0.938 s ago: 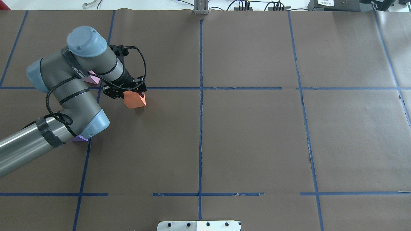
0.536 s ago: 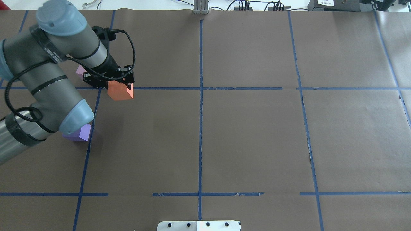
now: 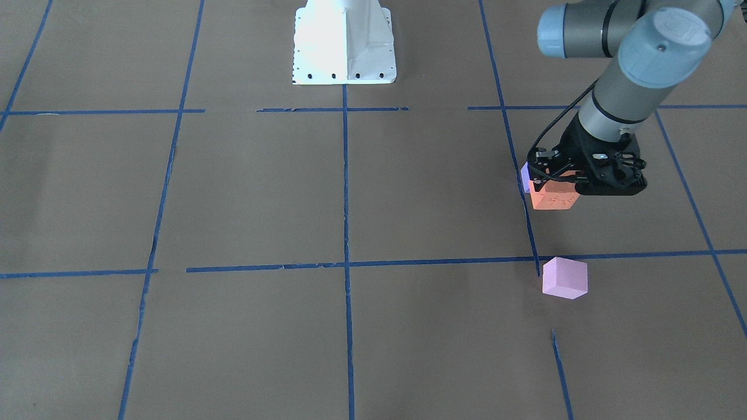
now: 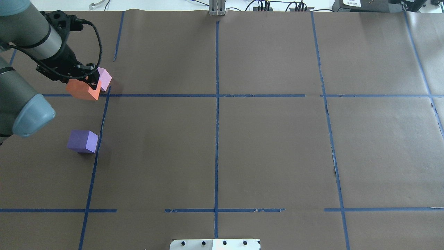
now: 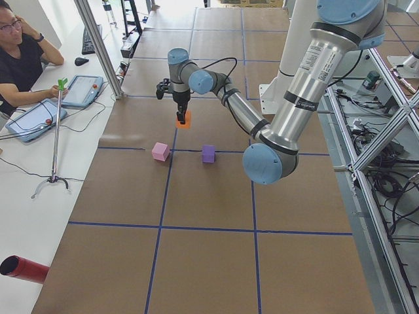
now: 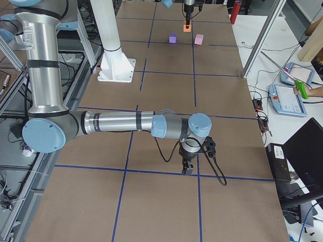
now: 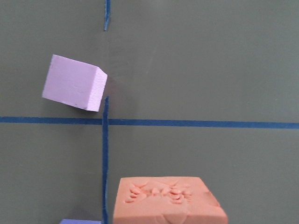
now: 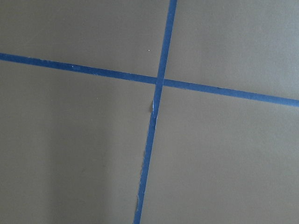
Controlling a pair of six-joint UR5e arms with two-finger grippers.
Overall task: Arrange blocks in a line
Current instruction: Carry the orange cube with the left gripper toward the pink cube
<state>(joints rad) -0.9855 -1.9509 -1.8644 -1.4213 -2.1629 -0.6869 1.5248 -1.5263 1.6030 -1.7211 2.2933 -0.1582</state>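
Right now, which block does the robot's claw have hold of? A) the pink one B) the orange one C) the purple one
B: the left gripper is shut on the orange block, while the pink block and the purple block sit free on the table.

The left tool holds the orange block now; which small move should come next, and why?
Probably carry the orange block further sideways before lowering it. The left tool holds it above the table, seemingly off to one side of the gap between the pink block and the violet block.
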